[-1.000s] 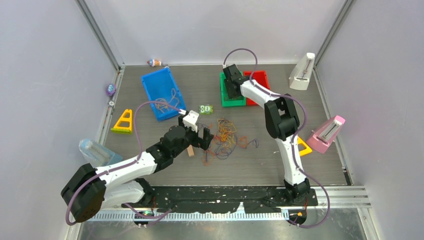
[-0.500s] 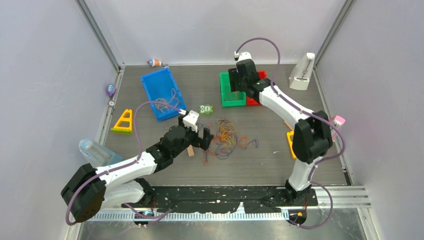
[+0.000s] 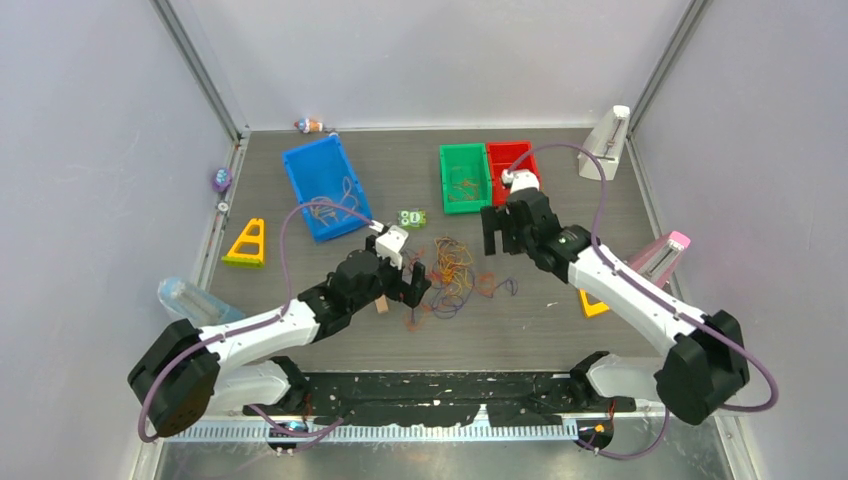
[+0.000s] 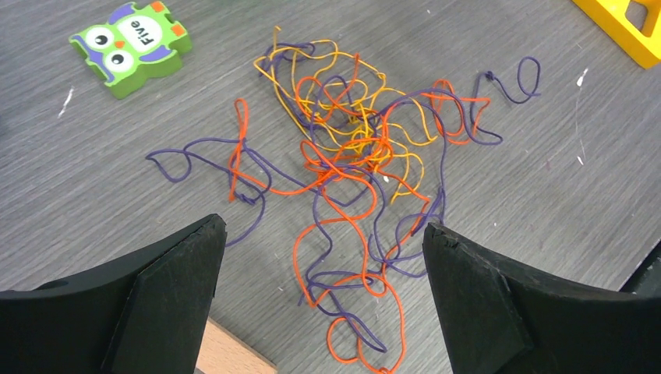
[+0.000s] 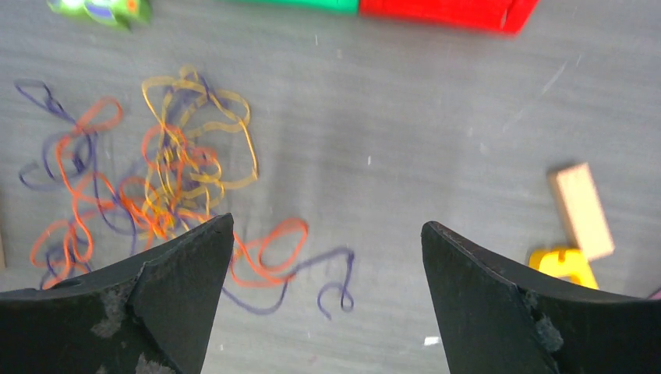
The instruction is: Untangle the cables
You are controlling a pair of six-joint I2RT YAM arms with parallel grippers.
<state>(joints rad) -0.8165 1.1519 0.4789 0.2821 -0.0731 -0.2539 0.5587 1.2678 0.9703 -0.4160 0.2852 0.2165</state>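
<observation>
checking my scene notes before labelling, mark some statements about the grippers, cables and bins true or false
1. The left gripper and right gripper are both open. True.
2. The right gripper holds a cable. False: its jaws are empty.
3. The cables lie tangled on the table. True.
4. The owl block sits in the blue bin. False: it lies on the table outside it.
</observation>
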